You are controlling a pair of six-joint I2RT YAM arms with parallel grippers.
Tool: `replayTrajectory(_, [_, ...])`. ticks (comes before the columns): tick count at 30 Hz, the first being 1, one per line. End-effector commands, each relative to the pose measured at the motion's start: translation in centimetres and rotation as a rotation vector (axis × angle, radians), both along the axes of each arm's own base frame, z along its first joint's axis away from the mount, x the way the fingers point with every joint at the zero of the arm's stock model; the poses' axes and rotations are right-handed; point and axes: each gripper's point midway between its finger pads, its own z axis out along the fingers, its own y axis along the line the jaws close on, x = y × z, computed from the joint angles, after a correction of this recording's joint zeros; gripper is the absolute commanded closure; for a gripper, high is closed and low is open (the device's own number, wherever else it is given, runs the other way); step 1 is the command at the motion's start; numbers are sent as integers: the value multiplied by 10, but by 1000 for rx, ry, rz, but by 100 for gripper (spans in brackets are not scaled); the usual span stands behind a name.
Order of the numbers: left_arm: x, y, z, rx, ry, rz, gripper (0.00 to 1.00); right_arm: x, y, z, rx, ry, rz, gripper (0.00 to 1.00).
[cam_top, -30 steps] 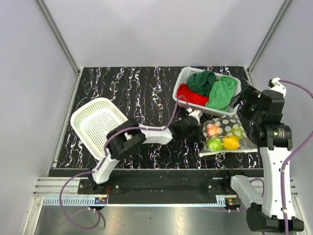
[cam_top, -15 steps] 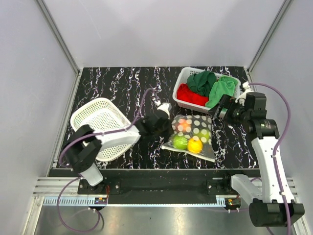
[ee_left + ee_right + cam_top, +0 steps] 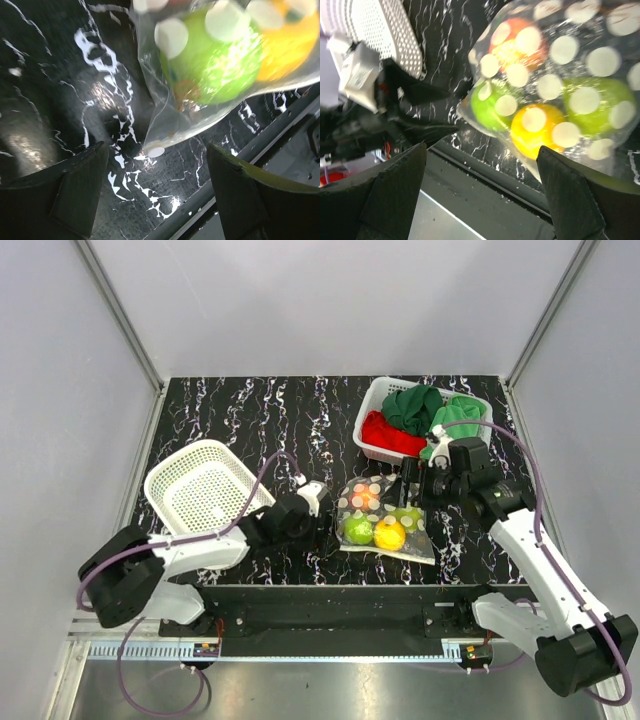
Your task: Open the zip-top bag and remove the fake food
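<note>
Two wide-spread, empty grippers: left gripper [image 3: 157, 152] by the zip-top bag [image 3: 570, 50], right gripper [image 3: 481, 150] above it.

Black marbled table [image 3: 250, 410], on which are laid a left basket [image 3: 160, 483], an upper-right basket [image 3: 371, 403] and a central zip-top bag [image 3: 416, 545].

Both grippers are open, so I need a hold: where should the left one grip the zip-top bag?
I'd pinch the flat near-left corner of the zip-top bag, facing the open left gripper; come from the left. The film there is thin and empty, while the green apple beyond bulges round.
</note>
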Motion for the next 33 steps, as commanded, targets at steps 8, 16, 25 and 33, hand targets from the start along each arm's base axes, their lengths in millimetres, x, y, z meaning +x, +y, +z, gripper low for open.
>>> replayTrajectory(8, [6,-28,6,-321,115,-139,28,-60,46,-25,77,68,171,0])
replayTrajectory(16, [-6,-45,21,-457,172,-239,64,-92,55,-42,192,150,195,6])
replayTrajectory(25, [-25,-55,39,-656,315,-225,100,-107,56,-90,329,301,64,22])
replayTrajectory(33, [-54,-85,62,-807,412,-210,100,-105,56,-101,532,352,-94,30])
